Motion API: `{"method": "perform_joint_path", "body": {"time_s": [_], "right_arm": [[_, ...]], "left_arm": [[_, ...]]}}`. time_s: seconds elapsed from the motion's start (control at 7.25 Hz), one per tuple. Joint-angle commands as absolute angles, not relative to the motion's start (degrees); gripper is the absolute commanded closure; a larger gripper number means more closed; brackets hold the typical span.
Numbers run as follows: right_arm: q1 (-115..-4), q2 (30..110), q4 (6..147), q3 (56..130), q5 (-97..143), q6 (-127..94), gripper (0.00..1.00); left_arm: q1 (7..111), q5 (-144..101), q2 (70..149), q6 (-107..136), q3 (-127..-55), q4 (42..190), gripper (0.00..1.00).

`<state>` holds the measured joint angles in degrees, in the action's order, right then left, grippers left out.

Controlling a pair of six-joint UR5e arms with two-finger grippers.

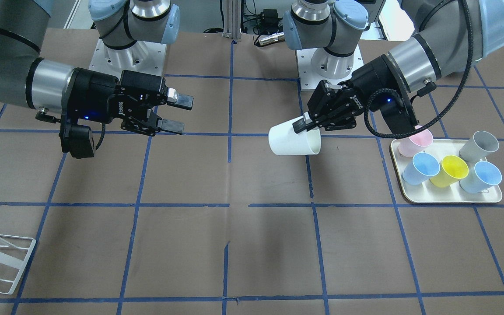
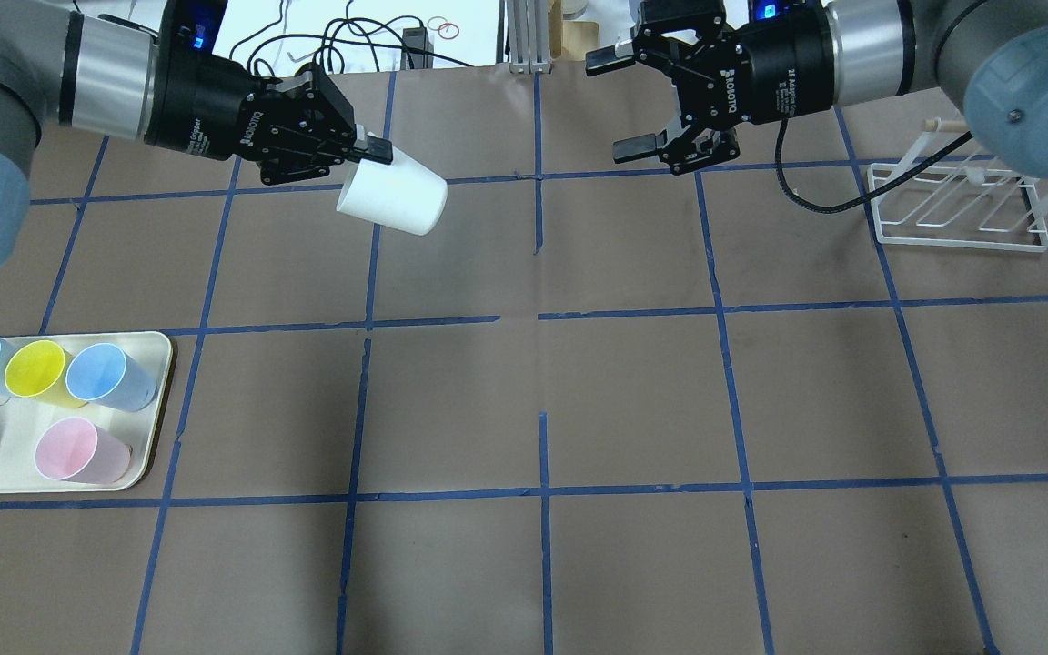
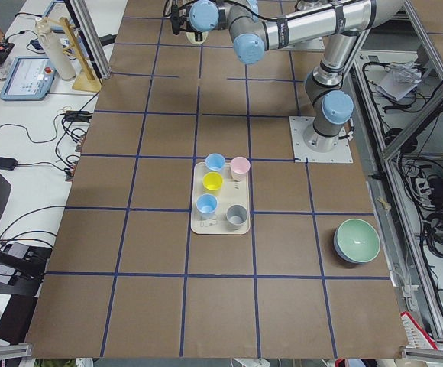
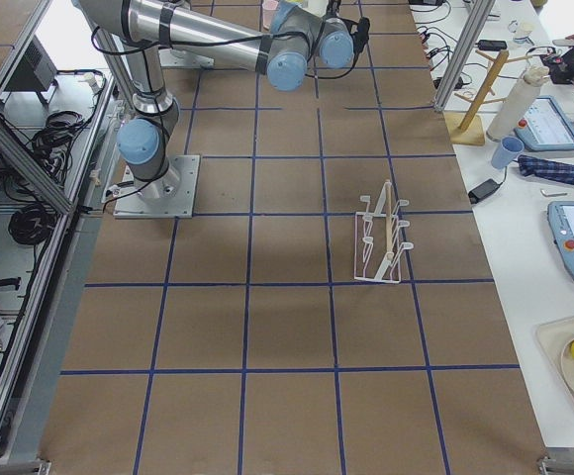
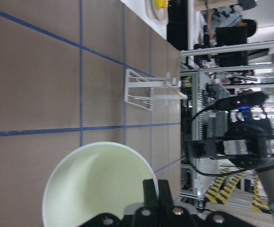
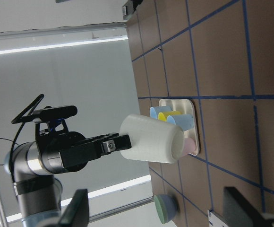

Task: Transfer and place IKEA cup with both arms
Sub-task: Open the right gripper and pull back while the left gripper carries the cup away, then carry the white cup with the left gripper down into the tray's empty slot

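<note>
The off-white IKEA cup [image 2: 392, 201] hangs on its side above the table, left of centre in the overhead view. My left gripper [image 2: 373, 151] is shut on its rim, one finger inside and one outside. In the left wrist view the cup's mouth [image 5: 97, 187] faces the camera with a finger [image 5: 150, 195] inside it. The cup's base [image 1: 278, 140] points across at my right gripper [image 1: 181, 114]. That gripper [image 2: 617, 105] is open and empty, level with the cup, a gap apart. The right wrist view shows the cup [image 6: 151, 138] straight ahead, held by the left gripper [image 6: 113, 144].
A cream tray [image 2: 158, 357] at the near left holds two blue cups, a yellow, a pink and a grey one. A white wire rack [image 2: 956, 206] stands on the right side. A green bowl [image 3: 357, 241] sits near the left arm's base.
</note>
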<state>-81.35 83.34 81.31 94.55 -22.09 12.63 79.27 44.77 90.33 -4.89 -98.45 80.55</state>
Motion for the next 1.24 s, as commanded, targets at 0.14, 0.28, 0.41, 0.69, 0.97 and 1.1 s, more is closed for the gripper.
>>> {"method": "perform_joint_path", "body": {"time_s": [0.14,0.28,0.41,0.69,0.97,1.1], "right_arm": [[-81.38,85.33,82.26,90.70,-47.82,3.26,0.00],[-81.39,85.60,82.96,90.53,-56.69,0.21,0.00],[-81.47,86.30,83.84,90.27,-67.65,-3.65,0.00],[-81.74,89.90,83.76,90.35,-80.62,-4.74,0.00],[-82.35,92.54,83.32,90.70,-89.79,-6.93,0.00],[-85.40,92.37,84.02,91.14,-90.26,-11.90,0.00]], "left_arm": [[78.32,74.02,89.04,-9.54,-95.80,81.30,1.00],[77.09,81.92,88.77,-13.67,-95.80,81.56,1.00],[75.69,89.75,88.77,-14.75,-95.89,82.78,1.00],[69.12,95.88,88.51,-26.21,-96.41,83.49,1.00],[60.07,98.59,88.33,-38.44,-98.16,82.97,1.00],[56.90,99.40,88.33,-43.37,-99.83,82.62,1.00]]}}
